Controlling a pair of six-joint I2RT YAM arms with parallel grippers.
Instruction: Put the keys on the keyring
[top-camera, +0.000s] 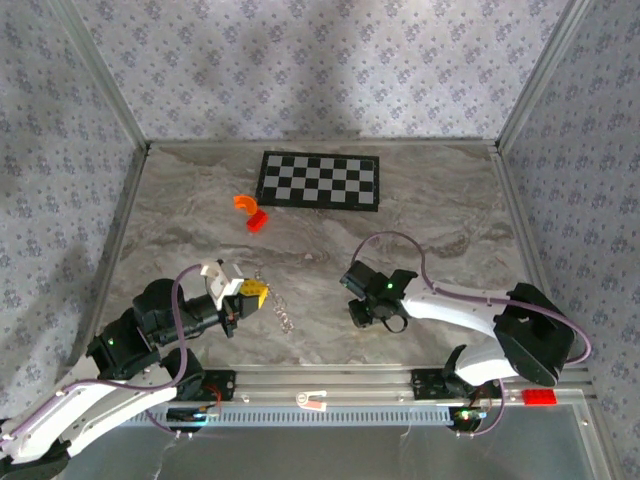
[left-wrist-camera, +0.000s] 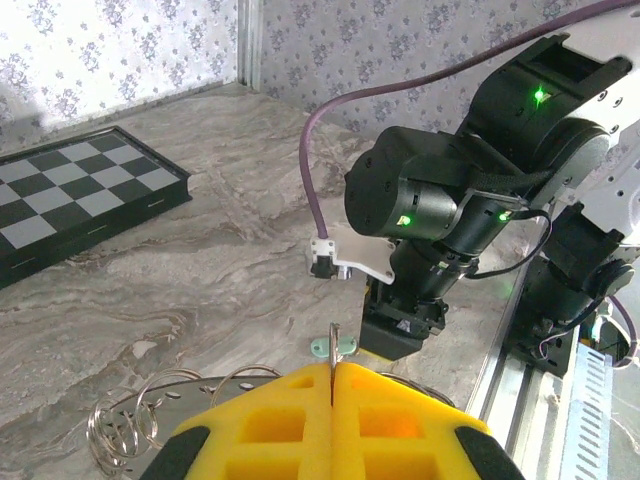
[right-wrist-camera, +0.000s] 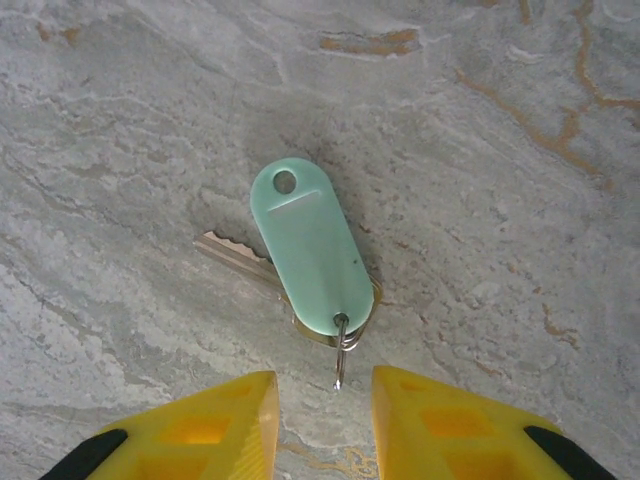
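Observation:
The keys lie flat on the marble: a pale teal tag over a brass key, with a small wire ring at the near end. My right gripper hangs just above them, open, its yellow fingers on either side of that small ring without touching it. The left wrist view shows the teal tag under the right gripper. My left gripper is shut on a thin metal loop of the keyring, held upright. More silvery loops trail to its left. From above, the left gripper holds the keyring left of the right gripper.
A black-and-white checkerboard lies at the back of the table. An orange curved piece and a red piece sit in front of its left corner. Patterned walls enclose the table on three sides, and a metal rail runs along the near edge.

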